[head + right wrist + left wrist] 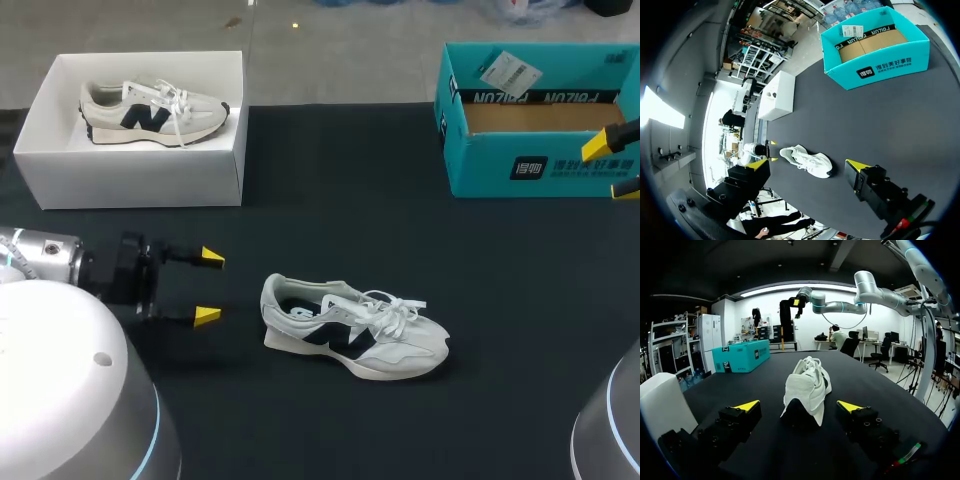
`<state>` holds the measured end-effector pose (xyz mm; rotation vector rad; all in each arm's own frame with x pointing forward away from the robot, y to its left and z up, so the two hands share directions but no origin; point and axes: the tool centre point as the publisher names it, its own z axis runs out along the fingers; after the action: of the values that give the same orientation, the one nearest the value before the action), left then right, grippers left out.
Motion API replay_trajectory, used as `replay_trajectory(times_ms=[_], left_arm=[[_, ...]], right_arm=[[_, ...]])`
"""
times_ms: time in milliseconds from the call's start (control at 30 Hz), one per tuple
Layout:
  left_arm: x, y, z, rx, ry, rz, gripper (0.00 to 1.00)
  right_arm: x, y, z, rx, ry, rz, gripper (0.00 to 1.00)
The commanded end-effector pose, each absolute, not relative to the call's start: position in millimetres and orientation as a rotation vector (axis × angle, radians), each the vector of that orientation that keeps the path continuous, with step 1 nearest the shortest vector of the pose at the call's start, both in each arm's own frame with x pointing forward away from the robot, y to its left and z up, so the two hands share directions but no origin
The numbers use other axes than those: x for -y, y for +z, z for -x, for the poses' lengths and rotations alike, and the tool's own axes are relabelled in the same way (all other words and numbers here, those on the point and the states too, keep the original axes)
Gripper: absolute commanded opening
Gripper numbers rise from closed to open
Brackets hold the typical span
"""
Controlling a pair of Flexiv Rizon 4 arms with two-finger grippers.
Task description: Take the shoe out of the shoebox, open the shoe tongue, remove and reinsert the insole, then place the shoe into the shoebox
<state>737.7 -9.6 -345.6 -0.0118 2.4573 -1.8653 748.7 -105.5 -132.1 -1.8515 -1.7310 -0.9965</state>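
Note:
A white sneaker (pixel 350 325) with a dark side logo lies on its sole mid-table, heel toward my left gripper (pixel 208 287). That gripper is open, its yellow tips a short way from the heel and not touching it. In the left wrist view the sneaker (pixel 807 390) sits just ahead of the left gripper (pixel 799 406), heel first. My right gripper (pixel 615 165) hangs open and empty at the teal shoebox (pixel 540 120), far right. From its wrist the right gripper (pixel 807 165) looks down on the distant sneaker (pixel 807 161).
A white shoebox (pixel 130 170) at the back left holds a second, cream sneaker (pixel 155 110). The teal shoebox (pixel 875 50) is open, with a brown floor and a label on its rim. Black cloth covers the table (pixel 500 280).

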Motion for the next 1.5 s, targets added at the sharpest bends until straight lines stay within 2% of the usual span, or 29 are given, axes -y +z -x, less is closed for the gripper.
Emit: replay_trajectory(times_ms=[33, 400, 600, 967, 1500], left_arm=[[13.0, -349.4, -739.0, -2.499, -1.872, -0.074, 1.00], [41.3, -384.7, -756.7, -2.718, -1.868, -0.358, 1.00], [53.1, -404.3, -760.7, -2.731, -1.916, -0.356, 1.00], [77.6, -408.7, -755.9, -2.719, -2.001, -0.358, 1.00], [106.8, -409.9, -730.5, -2.840, -1.843, -0.404, 1.00]], right_arm=[[105.2, -132.4, -749.2, 1.731, -0.993, 1.854, 1.00], [105.2, -132.4, -749.2, 1.731, -0.993, 1.854, 1.00], [105.2, -132.4, -749.2, 1.731, -0.993, 1.854, 1.00], [105.2, -132.4, -749.2, 1.731, -0.993, 1.854, 1.00], [105.2, -132.4, -749.2, 1.731, -0.993, 1.854, 1.00]])
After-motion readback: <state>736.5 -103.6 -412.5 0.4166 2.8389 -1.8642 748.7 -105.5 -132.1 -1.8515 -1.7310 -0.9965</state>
